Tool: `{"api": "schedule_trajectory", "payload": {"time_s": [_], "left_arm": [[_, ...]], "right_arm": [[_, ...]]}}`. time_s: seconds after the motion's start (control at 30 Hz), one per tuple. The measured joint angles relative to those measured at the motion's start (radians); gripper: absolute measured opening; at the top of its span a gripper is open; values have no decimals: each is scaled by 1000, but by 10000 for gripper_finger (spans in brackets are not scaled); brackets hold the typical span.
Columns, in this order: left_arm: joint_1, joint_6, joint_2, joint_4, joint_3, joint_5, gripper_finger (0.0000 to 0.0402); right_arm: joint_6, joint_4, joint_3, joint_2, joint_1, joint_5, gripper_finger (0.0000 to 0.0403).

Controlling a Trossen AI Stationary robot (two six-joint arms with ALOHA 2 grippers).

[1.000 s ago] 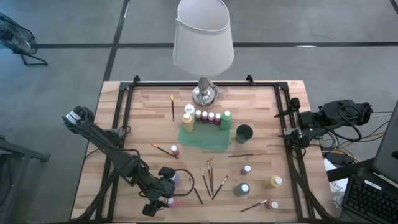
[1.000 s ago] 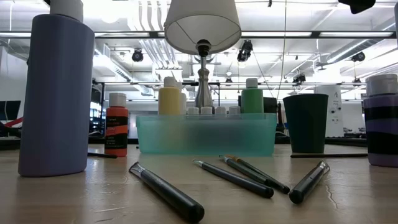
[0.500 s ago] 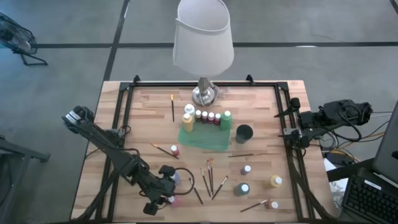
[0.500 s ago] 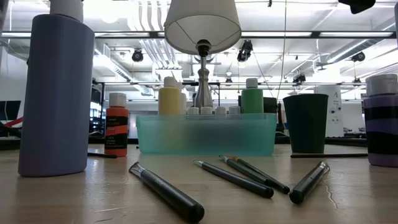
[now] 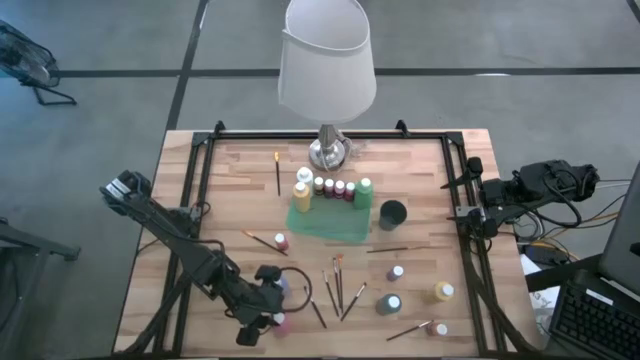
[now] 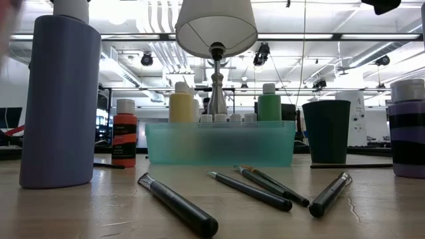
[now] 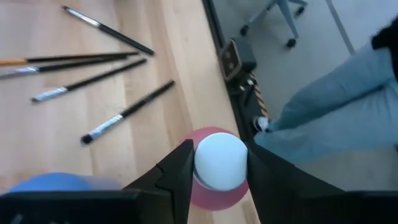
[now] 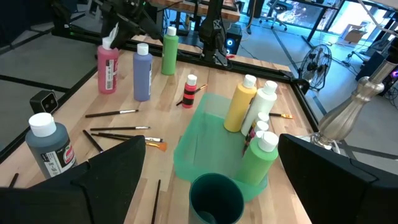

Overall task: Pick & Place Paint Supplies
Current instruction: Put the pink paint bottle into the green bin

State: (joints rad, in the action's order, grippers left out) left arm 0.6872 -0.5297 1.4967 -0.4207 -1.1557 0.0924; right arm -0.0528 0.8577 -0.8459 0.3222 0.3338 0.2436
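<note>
A pink paint bottle (image 8: 107, 65) with a white cap stands upright at the table's near left, beside a blue bottle (image 8: 142, 71). My left gripper (image 7: 219, 171) is shut on it. Several paintbrushes (image 5: 337, 285) lie to its right at the near middle. A green tray (image 5: 330, 218) at the centre holds several bottles, yellow and green among them. A red bottle (image 5: 281, 241) stands left of the tray. My right gripper (image 8: 211, 143) waits open at the table's right edge, touching nothing. My left gripper pinches the pink bottle's white cap (image 7: 219, 163) between its two fingers, one on each side. The fingers slant down from the table's left. The pink body (image 7: 214, 198) shows below the cap; the bottle stays upright.
A white-shaded lamp (image 5: 328, 70) stands at the far middle. A dark green cup (image 5: 392, 213) stands right of the tray. More bottles (image 5: 443, 291) and a brush stand at the near right. A person's legs (image 7: 336, 106) show beyond the near edge.
My left gripper has stayed in place at the pink bottle and turned slightly at the wrist. A pink blur has come into the upper left corner of the low view.
</note>
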Motion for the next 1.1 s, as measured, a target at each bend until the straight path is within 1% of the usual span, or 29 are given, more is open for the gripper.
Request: {"api": "schedule_trajectory", "payload": {"time_s": [0.1, 0.23, 0.47, 0.53, 0.6, 0.93, 1.1], "left_arm": [[0, -3, 0, 10, 0, 45, 131], [0, -3, 0, 12, 0, 78, 122], [0, 2, 0, 14, 0, 80, 124], [0, 44, 0, 14, 0, 46, 126], [0, 72, 0, 11, 0, 38, 129], [0, 26, -1, -16, 0, 41, 126], [0, 28, -1, -16, 0, 40, 125]], "right_arm": [[0, 0, 0, 0, 0, 0, 364], [0, 0, 0, 0, 0, 0, 364], [0, 0, 0, 0, 0, 0, 364], [0, 0, 0, 0, 0, 0, 364], [0, 0, 0, 0, 0, 0, 364], [0, 0, 0, 0, 0, 0, 364], [0, 0, 0, 0, 0, 0, 364]]}}
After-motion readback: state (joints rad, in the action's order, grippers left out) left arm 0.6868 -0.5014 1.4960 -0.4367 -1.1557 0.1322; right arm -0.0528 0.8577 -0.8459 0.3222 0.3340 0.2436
